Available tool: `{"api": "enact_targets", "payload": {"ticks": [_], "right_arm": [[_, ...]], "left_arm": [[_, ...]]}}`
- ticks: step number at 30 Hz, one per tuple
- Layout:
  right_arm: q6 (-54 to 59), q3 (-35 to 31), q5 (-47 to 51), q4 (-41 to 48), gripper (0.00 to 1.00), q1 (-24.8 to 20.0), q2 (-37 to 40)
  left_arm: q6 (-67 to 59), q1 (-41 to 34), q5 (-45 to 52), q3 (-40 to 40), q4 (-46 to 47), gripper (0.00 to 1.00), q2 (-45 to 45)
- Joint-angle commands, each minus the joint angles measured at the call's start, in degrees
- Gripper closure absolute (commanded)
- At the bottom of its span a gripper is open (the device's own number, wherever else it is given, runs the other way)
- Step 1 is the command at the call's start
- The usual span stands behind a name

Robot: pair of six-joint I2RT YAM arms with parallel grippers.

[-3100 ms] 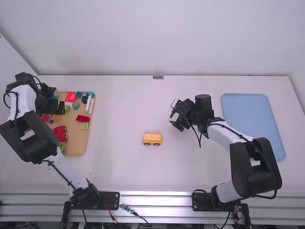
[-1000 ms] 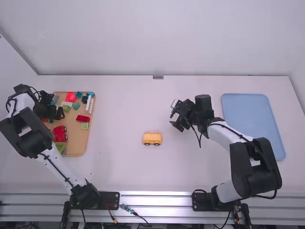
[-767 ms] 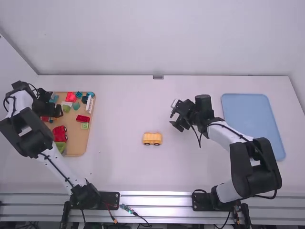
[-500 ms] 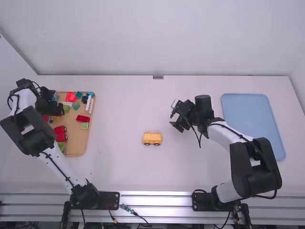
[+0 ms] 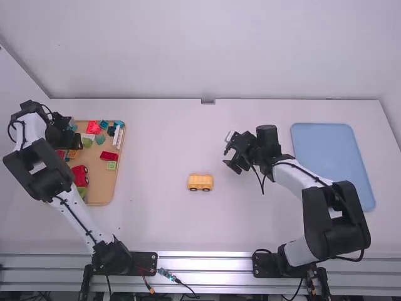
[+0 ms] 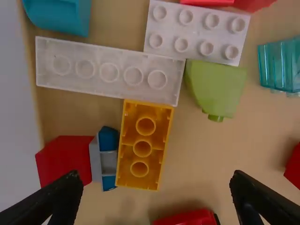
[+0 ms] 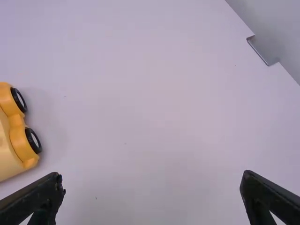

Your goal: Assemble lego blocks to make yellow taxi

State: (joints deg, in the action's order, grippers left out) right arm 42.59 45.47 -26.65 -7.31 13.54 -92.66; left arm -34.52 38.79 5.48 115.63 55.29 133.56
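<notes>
Hovering left pincer (image 5: 74, 140): hangs above the brown tray (image 5: 100, 195), tips spread wide apart.
Red block (image 6: 65, 159): lies near the tray's left edge, beside the blue-and-grey piece.
Blue-and-grey piece (image 6: 108, 161): sits between the red block and the yellow block, close against the latter's long side.
White slab (image 6: 110, 70): stretches across the yellow block's far end, shows a row of five rings.
Yellow block (image 6: 152, 164): lies hollow side up in the brown tray, three round tubes showing; sits below the left pincer, free of both tips.
Red car (image 5: 79, 176): rests on the tray, nearer the arm bases than the yellow block.
White studded block (image 6: 194, 30): meets the slab's corner, eight studs up.
Green piece (image 6: 215, 86): lies just beside the white studded block.
Clear teal block (image 6: 281, 65): sits right of the green piece, apart from it.
Yellow wheeled body (image 5: 200, 182): stands on the white worktop (image 5: 163, 219), between the two trays and well apart from both.
Right pincer (image 5: 227, 157): hangs over the worktop, just right of the yellow wheeled body and a little farther from the arm bases; tips spread wide.
Blue tray (image 5: 329, 157): lies at the worktop's right side, beyond the right arm.
</notes>
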Motion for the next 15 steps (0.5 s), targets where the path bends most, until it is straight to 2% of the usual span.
{"api": "enact_targets", "payload": {"ticks": [1, 6, 10, 15], "right_arm": [[-0.4, 1.1, -0.3, 0.3, 0.0, 0.0, 1.4], [-0.4, 1.1, -0.3, 0.3, 0.01, -0.2, 1.4], [-0.4, 1.1, -0.3, 0.3, 0.01, 0.1, 1.4], [-0.3, 1.1, -0.3, 0.3, 0.01, 0.1, 1.4]], "left_arm": [[0.1, -0.2, -0.3, 1.2, 1.2, 0.2, 3.3], [-3.4, -0.2, 0.0, 1.0, 2.7, 0.21, 3.6], [-6.0, -0.1, 0.0, -1.0, 1.5, 0.12, 3.6], [-5.8, -0.2, -0.2, -3.8, -3.0, 0.08, 3.6]]}}
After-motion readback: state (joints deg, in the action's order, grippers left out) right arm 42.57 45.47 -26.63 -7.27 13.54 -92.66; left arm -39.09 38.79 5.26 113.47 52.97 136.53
